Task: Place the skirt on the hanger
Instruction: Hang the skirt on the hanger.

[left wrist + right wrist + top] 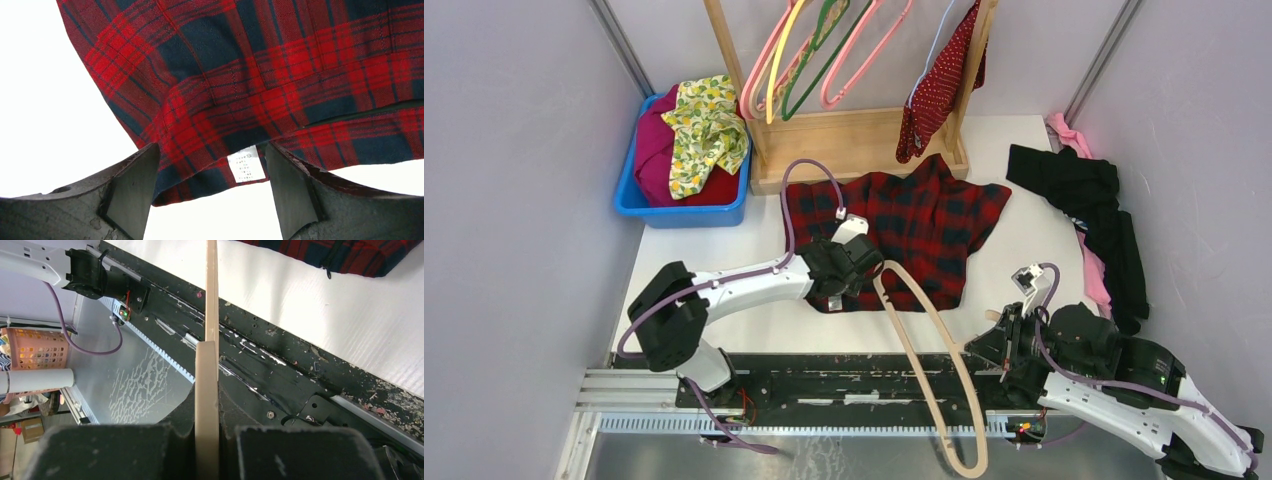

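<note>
Judging from the overhead view, the job looks still under way. A dotted red garment hangs at the top of the frame, right of centre, draped on the thin lilac hanger. That hanger appears to hang from the wooden rack. Its hook is cut off by the frame's edge, so I cannot tell how securely it sits.

The left arm is over the skirt. Left of centre, the left gripper hovers over the lower-left hem of the plaid skirt, which lies flat mid-table. Its fingers stand wide apart and hold nothing. In the left wrist view they sit either side of the hem and its white label.

At lower right, the right gripper is clamped tight on the curved wooden hanger. The hanger's loop runs from the plaid hem down across the black rail at the bottom. What is left for the skirt is to be gripped and put on the wooden hanger.

As for containers, the blue bin at upper left holds a magenta cloth with a lemon-print cloth on top. The rack also carries pink, yellow and green hangers, left of the lilac one. At the left edge of the right wrist view stands a salmon perforated basket. Its contents are too small to make out.
</note>
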`<state>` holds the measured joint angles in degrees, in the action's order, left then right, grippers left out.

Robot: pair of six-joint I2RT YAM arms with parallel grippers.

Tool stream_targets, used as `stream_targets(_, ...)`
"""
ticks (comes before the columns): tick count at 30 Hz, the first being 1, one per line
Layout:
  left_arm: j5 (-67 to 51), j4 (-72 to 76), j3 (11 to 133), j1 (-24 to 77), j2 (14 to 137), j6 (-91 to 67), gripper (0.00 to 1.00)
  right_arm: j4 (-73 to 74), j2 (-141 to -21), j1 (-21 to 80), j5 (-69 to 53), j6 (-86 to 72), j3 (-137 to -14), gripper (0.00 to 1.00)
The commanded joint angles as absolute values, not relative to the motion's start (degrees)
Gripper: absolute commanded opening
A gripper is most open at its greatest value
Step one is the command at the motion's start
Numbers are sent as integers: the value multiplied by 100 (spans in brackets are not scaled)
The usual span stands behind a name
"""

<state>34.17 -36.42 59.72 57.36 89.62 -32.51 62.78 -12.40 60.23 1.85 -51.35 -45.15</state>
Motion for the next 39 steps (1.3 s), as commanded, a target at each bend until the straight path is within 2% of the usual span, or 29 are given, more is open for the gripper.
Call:
stream_targets(1,3425,-3561,6021,5738,8716,-2815,84,6275,-1195,6015,192,-5099,-4726,2)
stream_targets(5,3322,-3542,5944,5631,8972,-2848,80,6335,-1195,6013,194,-5098,-4748,2)
stream_targets(10,3322,-3601,5937,5583,9184,-2925,59,6407,-1195,6016,142,-5107,-4790,2)
stream_targets(13,3331,-3606,5928,5517,9253,-2895,58,6380,-1195,6016,75,-5107,-4762,2)
stream_targets(17,3344,-3613,5957,5469,9353,-2853,62,6314,-1191,6014,0,-5125,-4692,2)
stream_targets(22,3195,-3649,6026,5467,9269,-2759,80,6246,-1195,6014,-43,-5150,-4595,2)
stream_targets(25,2860,-3635,6038,5467,9116,-2635,86,6203,-1195,6019,-44,-5162,-4547,2)
stream_targets(29,2554,-3623,6026,5462,9015,-2542,88,6146,-1193,6020,-40,-5181,-4509,2)
stream_targets(34,2999,-3745,6138,5447,9280,-2473,89,6108,-1194,6015,-24,-5218,-4476,2)
stream_targets(38,3171,-3802,6208,5429,9481,-2461,87,6143,-1195,6019,-23,-5238,-4478,1)
stream_targets(39,3237,-3798,6210,5414,9509,-2457,84,6143,-1195,6024,-32,-5247,-4474,2)
